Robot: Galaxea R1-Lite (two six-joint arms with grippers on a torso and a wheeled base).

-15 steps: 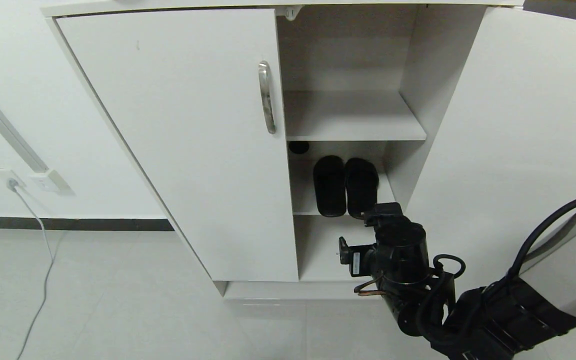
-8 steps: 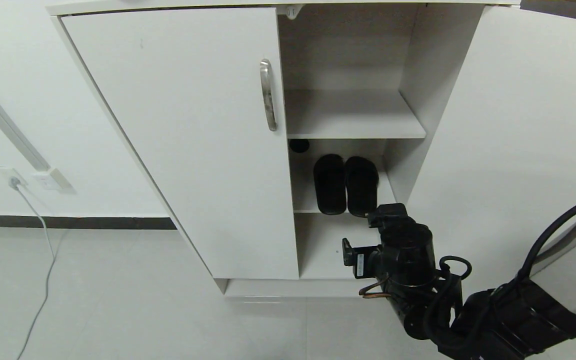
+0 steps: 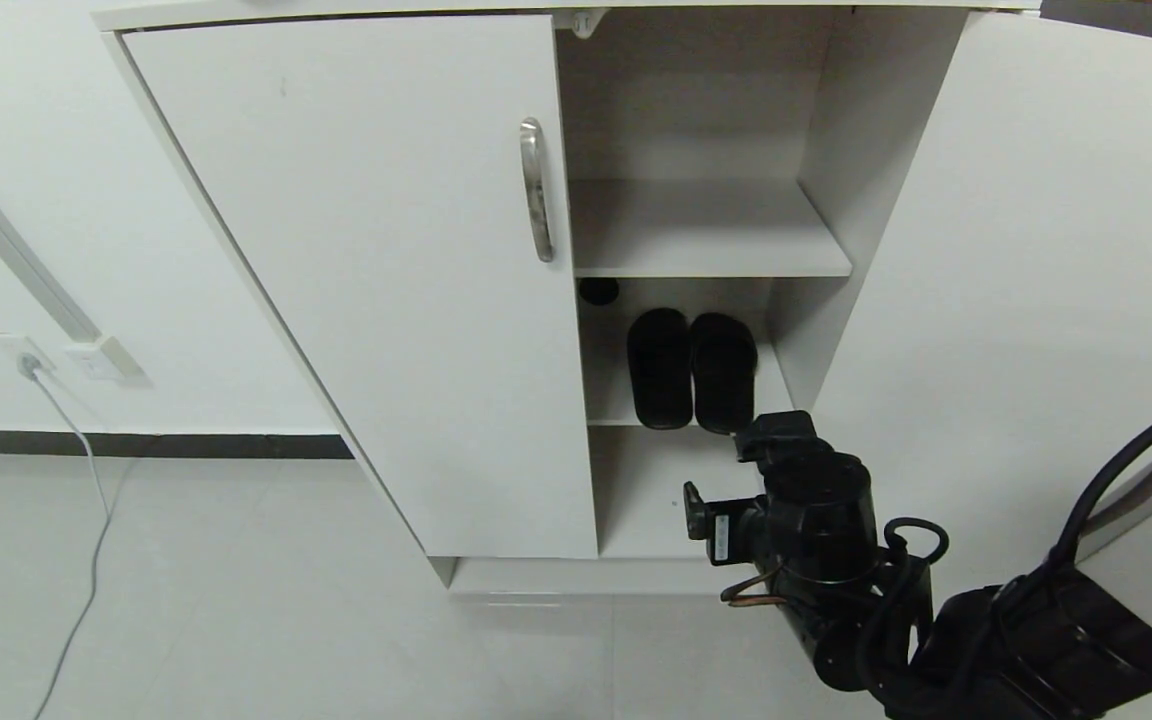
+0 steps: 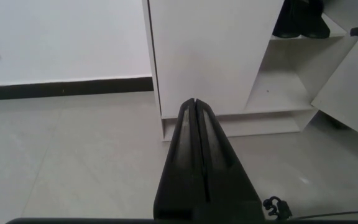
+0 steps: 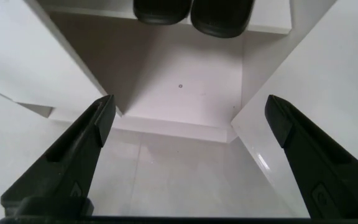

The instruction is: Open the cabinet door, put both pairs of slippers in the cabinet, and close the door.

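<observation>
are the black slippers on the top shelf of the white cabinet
No, the black slippers lie on the middle shelf, one level below.

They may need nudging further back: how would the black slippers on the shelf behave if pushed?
Probably light and slightly bendy: the black slippers look like thin rubbery slides. Lying flat, side by side on the shelf, they should slide rather than roll or tip.

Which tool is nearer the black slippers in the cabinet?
Right. The right tool is open, just in front of and below the slippers. The left tool is shut, farther back over the floor, facing the closed door.
</observation>
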